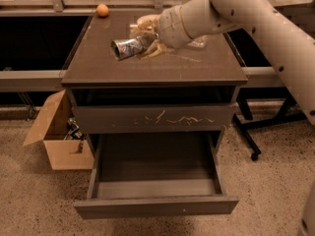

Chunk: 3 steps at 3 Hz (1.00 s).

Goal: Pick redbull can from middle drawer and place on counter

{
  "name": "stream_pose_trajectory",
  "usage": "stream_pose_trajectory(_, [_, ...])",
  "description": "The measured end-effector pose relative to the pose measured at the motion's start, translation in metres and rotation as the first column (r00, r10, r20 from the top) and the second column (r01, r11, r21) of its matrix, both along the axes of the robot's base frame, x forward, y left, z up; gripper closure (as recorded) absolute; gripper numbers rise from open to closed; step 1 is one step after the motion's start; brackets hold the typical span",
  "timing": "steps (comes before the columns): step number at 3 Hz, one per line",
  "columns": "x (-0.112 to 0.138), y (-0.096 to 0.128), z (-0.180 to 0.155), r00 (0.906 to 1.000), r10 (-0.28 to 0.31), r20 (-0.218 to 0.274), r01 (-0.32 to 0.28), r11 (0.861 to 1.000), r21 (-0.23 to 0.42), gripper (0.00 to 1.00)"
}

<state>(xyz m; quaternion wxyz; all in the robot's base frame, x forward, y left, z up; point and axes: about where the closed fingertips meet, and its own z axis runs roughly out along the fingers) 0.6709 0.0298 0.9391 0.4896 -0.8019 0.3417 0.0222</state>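
My gripper (144, 42) is shut on the redbull can (126, 48), a small shiny silver can held on its side, open end pointing left. It hangs above the middle of the counter (197, 68), the glossy dark brown cabinet top. The middle drawer (155, 205) is pulled wide open below and looks empty inside. Above it is a drawer front with pale scratch marks (162, 118). My pale arm comes in from the upper right.
An orange ball (102, 10) lies at the counter's back left corner. A plate and a clear bottle lie behind my gripper, mostly hidden. An open cardboard box (61, 134) stands on the floor left of the cabinet. A black wheeled stand (253, 141) is at the right.
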Motion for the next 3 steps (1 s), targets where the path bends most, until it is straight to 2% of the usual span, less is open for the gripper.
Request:
stream_pose_trajectory(1, [0.024, 0.021, 0.004, 0.9991, 0.026, -0.035, -0.025, 0.999, 0.029, 0.74])
stream_pose_trajectory(2, [0.043, 0.041, 0.000, 0.9958, 0.053, -0.075, -0.050, 0.998, 0.041, 0.44])
stream_pose_trajectory(3, [0.053, 0.049, -0.007, 0.9929, 0.063, -0.100, -0.059, 0.997, 0.047, 0.19])
